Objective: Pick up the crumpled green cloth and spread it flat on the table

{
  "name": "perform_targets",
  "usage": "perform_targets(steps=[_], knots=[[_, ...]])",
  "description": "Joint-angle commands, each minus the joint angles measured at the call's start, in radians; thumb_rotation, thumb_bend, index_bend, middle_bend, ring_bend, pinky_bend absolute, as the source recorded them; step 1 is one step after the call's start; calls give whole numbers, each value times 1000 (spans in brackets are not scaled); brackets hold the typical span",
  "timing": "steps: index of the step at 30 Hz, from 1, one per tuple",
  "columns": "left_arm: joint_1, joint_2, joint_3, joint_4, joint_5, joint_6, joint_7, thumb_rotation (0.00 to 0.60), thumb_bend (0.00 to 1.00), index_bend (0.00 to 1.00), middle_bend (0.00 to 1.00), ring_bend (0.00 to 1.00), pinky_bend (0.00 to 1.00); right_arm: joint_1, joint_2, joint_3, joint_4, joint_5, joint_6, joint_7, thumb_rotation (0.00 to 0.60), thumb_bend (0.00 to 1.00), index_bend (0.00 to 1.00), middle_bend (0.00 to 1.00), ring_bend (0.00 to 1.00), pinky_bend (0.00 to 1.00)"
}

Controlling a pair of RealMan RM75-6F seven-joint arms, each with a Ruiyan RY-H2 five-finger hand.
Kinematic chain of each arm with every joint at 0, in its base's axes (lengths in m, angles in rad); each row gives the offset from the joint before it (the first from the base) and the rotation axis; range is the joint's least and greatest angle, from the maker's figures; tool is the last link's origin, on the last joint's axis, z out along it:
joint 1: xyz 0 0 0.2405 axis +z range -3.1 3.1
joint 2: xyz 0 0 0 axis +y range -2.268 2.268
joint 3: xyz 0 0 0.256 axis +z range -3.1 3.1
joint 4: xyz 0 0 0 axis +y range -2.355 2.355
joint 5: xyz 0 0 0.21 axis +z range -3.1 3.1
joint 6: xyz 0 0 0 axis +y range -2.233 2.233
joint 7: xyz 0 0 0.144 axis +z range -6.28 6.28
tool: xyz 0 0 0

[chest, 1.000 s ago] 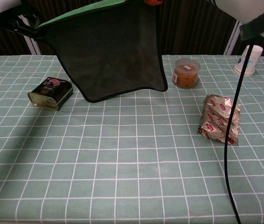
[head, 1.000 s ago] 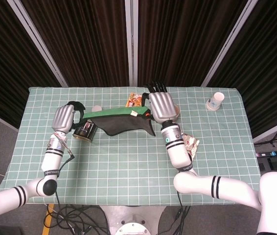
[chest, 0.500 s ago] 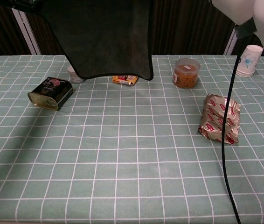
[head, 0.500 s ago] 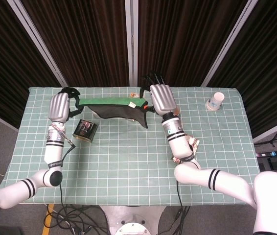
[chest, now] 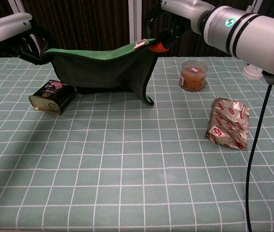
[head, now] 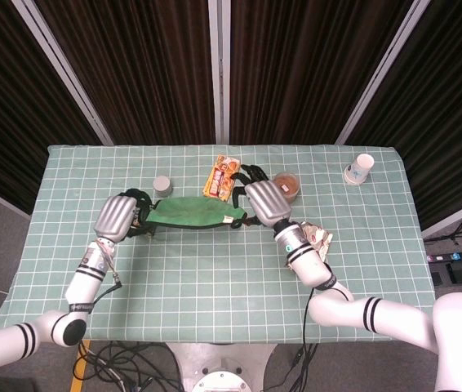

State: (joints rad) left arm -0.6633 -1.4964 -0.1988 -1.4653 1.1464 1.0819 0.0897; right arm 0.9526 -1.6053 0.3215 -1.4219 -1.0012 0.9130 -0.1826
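The green cloth hangs stretched between my two hands, green edge up and dark side facing the chest view. Its middle sags and its lower edge reaches the table. My left hand grips the cloth's left corner. At the other end my right hand grips the right corner, where a white tag and an orange bit show. A loose flap droops below the right hand, down to the tablecloth.
A dark tin lies just in front of the cloth's left end. An orange-filled jar, a foil packet, a paper cup, a snack packet and a small white cup stand around.
Both hands have come down and toward me with the cloth. It hung high and clear of the table before; now its lower edge meets the table beside the tin.
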Motion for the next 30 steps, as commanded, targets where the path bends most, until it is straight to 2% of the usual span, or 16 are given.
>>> perform_targets(steps=[1, 8, 12, 15, 24, 30], knots=[[18, 52, 43, -80, 37, -33, 4, 527, 448, 701, 419, 275, 386, -30, 36, -43, -52, -39, -21, 26, 600, 517, 720, 177, 0, 0], [34, 103, 115, -195, 132, -42, 42, 528, 447, 701, 419, 275, 385, -76, 124, -96, -126, -95, -51, 72, 600, 520, 719, 176, 0, 0], [36, 110, 140, -226, 156, -51, 71, 528, 445, 701, 419, 275, 384, -91, 170, -101, -151, -124, -65, 113, 600, 521, 718, 175, 0, 0], [37, 113, 155, -240, 168, -59, 95, 529, 438, 701, 419, 275, 383, -95, 190, -126, -165, -160, -86, 119, 600, 522, 712, 171, 0, 0], [46, 89, 197, -243, 179, -84, 142, 529, 418, 698, 418, 275, 383, -123, 140, -199, -156, -220, -73, 90, 600, 522, 708, 168, 0, 0], [45, 65, 216, -222, 179, -113, 158, 528, 404, 657, 405, 275, 383, -154, 92, -245, -126, -260, -38, 60, 600, 521, 699, 159, 0, 0]])
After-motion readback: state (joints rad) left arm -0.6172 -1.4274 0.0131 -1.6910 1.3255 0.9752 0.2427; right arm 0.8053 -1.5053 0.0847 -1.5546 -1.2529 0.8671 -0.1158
